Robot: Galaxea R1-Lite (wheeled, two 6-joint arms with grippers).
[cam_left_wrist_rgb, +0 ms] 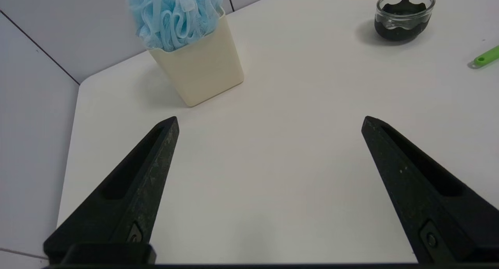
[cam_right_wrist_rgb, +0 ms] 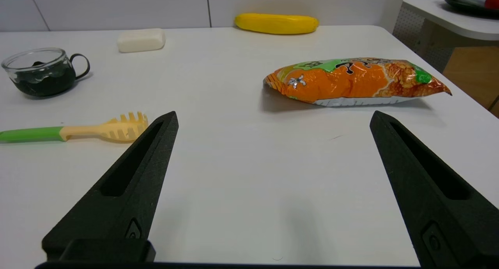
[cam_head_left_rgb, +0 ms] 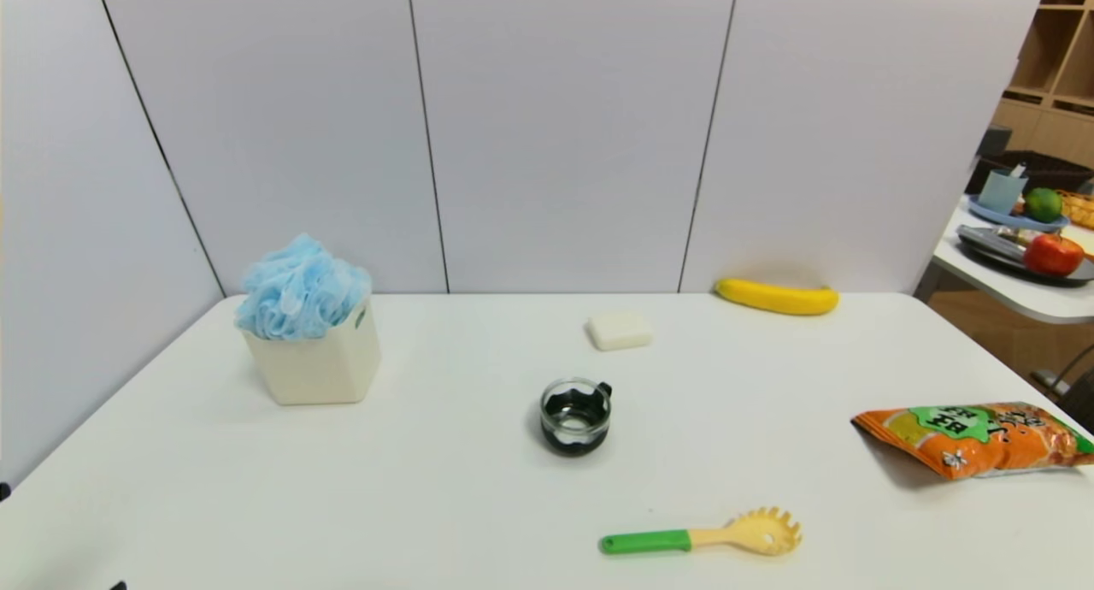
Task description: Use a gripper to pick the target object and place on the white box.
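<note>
Head view: pouf (cam_head_left_rgb: 303,291) sits in the mouth of the white box (cam_head_left_rgb: 320,372), its ruffles standing above the rim and overhanging the near edge. Box upright on the table (cam_head_left_rgb: 444,487), on the robot's left, near the back wall (cam_head_left_rgb: 564,128). Soap (cam_head_left_rgb: 620,330) lies toward the back, right of the box and well apart from it. Cup (cam_head_left_rgb: 575,415), clear glass with a dark lower part, stands upright nearer the robot than the soap. Banana (cam_head_left_rgb: 776,297) at the back edge, farther right. Snack bag (cam_head_left_rgb: 979,439), orange, lies at the right side. Pasta spoon (cam_head_left_rgb: 701,534), green handle pointing left, lies nearest the robot.

Left wrist view: left gripper (cam_left_wrist_rgb: 270,122) wide open over bare table, nothing between its fingers. Pouf and box are beyond the fingertips, apart from them. Pouf bulges over the rim; box base flat on the table.

Right wrist view: right gripper (cam_right_wrist_rgb: 276,115) also wide open, holding nothing, above the table on the robot's right side. Snack bag lies beyond it, banana and soap farther back.
</note>
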